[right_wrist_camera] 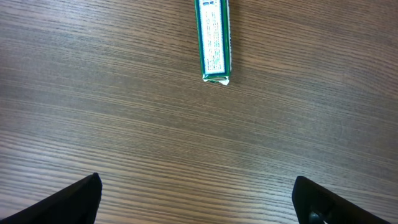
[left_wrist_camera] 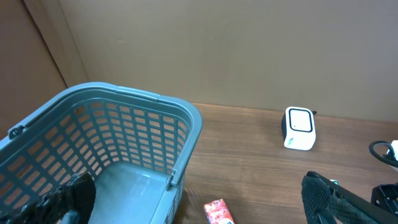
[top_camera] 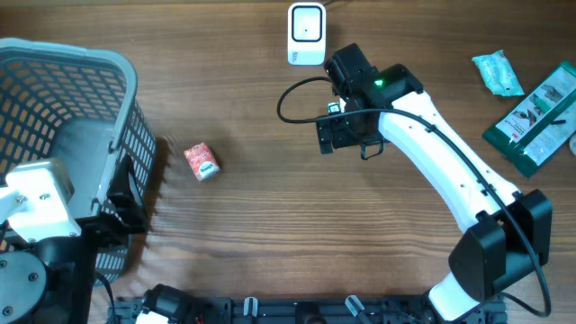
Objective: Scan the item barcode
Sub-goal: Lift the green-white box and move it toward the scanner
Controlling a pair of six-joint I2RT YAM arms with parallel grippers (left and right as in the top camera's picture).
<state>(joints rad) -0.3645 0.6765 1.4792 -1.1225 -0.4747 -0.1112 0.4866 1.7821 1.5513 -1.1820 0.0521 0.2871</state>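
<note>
My right end effector (right_wrist_camera: 196, 182) hangs over the wooden worktop (right_wrist_camera: 93, 93) with its jaws spread as wide as they go and nothing between them. On the wrist camera both fingers (right_wrist_camera: 71, 202) show only as dark tips at the bottom corners. Straight ahead of them, clear of both, a narrow green box (right_wrist_camera: 213, 38) lies flat with its long axis pointing away from the end effector. Its upper face carries a white panel of fine print in rows, too small for me to read, and I cannot pick out a barcode there.

From overhead, the white scanner (top_camera: 306, 34) stands just beyond this end effector, its dark square window in a rounded white face. A teal packet (top_camera: 498, 72) and a flat green package (top_camera: 535, 117) lie well off to its right; the package's white lettering is illegible.

My left end effector (left_wrist_camera: 196, 186) is likewise fully open and holds nothing. A blue-grey lattice basket (left_wrist_camera: 186, 124) sits to its front left. A small red carton (left_wrist_camera: 217, 211) lies on the worktop just ahead of it, beside the basket, its print too blurred to read.
</note>
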